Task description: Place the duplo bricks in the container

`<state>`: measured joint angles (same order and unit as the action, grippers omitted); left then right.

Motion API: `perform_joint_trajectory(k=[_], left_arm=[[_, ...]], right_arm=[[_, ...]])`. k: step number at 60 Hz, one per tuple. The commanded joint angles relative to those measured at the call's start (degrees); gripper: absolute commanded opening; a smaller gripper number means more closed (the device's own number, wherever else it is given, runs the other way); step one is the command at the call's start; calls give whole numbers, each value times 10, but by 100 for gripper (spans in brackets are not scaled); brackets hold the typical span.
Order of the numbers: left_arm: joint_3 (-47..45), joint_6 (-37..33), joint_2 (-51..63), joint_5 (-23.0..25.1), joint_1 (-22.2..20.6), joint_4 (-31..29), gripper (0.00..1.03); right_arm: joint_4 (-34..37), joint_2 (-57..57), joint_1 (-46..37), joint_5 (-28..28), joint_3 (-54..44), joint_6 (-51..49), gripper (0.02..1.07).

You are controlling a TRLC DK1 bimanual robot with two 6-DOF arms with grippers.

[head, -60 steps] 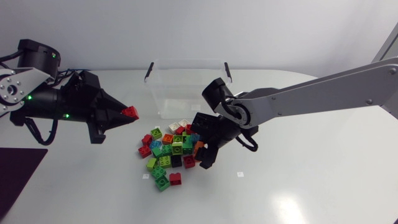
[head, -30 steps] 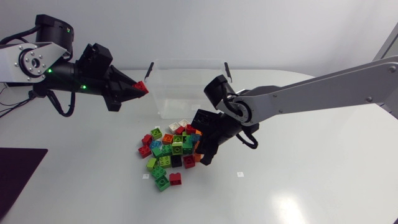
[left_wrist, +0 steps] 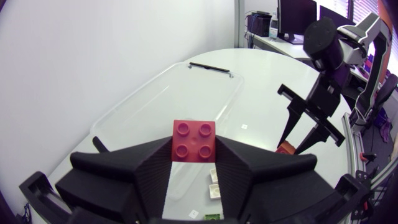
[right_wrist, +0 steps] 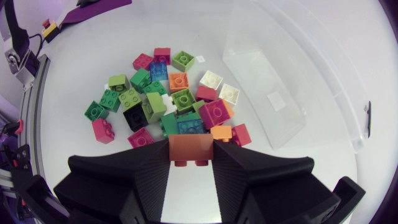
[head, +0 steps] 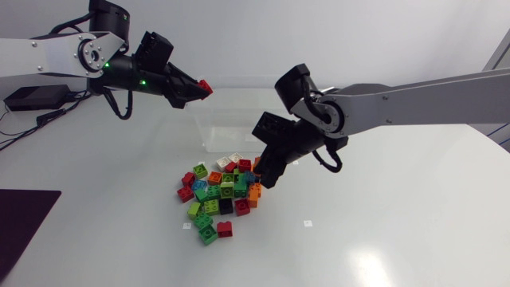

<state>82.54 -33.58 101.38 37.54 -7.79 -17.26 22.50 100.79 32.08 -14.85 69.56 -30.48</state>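
My left gripper point(head: 200, 88) is shut on a red brick point(head: 206, 85) and hangs at the left rim of the clear container point(head: 217, 132). In the left wrist view the red brick point(left_wrist: 194, 140) sits studs-up between the fingers, over the container point(left_wrist: 163, 99). My right gripper point(head: 267, 171) hovers above the right edge of the brick pile point(head: 217, 191). Its own view shows it point(right_wrist: 191, 157) shut on an orange brick point(right_wrist: 191, 147), above the pile point(right_wrist: 163, 99), with the container point(right_wrist: 267, 71) beside that. The head view hides the orange brick.
The pile holds several green, red, orange, white, blue and black bricks close together in front of the container. A dark mat point(head: 22, 219) lies at the table's left front edge. My right gripper point(left_wrist: 306, 127) shows ahead in the left wrist view.
My left arm rose and swung right, carrying the red brick up to the container's rim. My right gripper shut on the orange brick and lifted off the pile.
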Motion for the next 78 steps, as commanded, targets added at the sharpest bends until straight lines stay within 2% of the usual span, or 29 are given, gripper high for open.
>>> perform_joint_trajectory(k=[1, 16, 18, 21, 24, 25, 26, 28, 29, 40, 55, 64, 78], left_arm=[[35, 33, 35, -2, -2, 13, 30], [117, 75, 119, -55, -13, 27, 33], [121, 82, 123, -60, -15, 30, 36], [131, 91, 131, -68, -18, 32, 49], [133, 93, 135, -87, -25, 32, 71], [133, 93, 135, -88, -25, 32, 73], [132, 92, 135, -92, -27, 32, 86], [126, 92, 131, -94, -28, 32, 98], [125, 93, 129, -96, -27, 32, 99], [79, 101, 67, -104, -8, 32, 99], [-77, 70, -58, -110, 30, 25, 99], [-166, 19, -102, -136, 35, 17, 98], [-220, 2, -105, -158, 31, 9, 98]], right_arm=[[4, -12, -12, -2, 24, 18, 28], [-6, -12, -42, -1, 67, 50, 28], [-10, -13, -46, -1, 72, 56, 28], [-12, -13, -52, -1, 80, 63, 28], [-26, -13, -58, -1, 88, 75, 28], [-26, -13, -58, -1, 89, 75, 28], [-29, -12, -59, -1, 92, 79, 28], [-30, -9, -62, -1, 101, 85, 28], [-32, -9, -63, -1, 102, 87, 28], [-57, 2, -68, 2, 140, 114, 28], [-69, 38, -69, 16, 200, 137, 28], [-74, 67, -76, 24, 233, 147, 28], [-81, 108, -79, 40, 267, 161, 28]])
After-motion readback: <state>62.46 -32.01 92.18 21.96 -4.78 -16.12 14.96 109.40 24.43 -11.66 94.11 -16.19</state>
